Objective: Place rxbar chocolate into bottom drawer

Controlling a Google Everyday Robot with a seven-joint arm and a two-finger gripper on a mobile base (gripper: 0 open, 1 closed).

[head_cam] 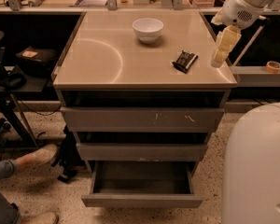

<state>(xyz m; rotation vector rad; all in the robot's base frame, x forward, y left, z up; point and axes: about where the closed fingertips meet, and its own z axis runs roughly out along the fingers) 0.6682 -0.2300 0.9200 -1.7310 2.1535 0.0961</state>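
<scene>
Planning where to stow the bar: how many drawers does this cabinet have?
3, stacked. The top drawer, scratched white, is highest; the middle drawer is under it; the bottom drawer is pulled open. The gripper hovers right of the rxbar chocolate.

The gripper hangs just right of the rxbar chocolate, at the right edge of the tabletop; its arm runs off the top edge. The bar's lettering is too small to read. The rear floor of the bottom drawer is hidden under the middle drawer front. A person's leg is cut off at left.
</scene>
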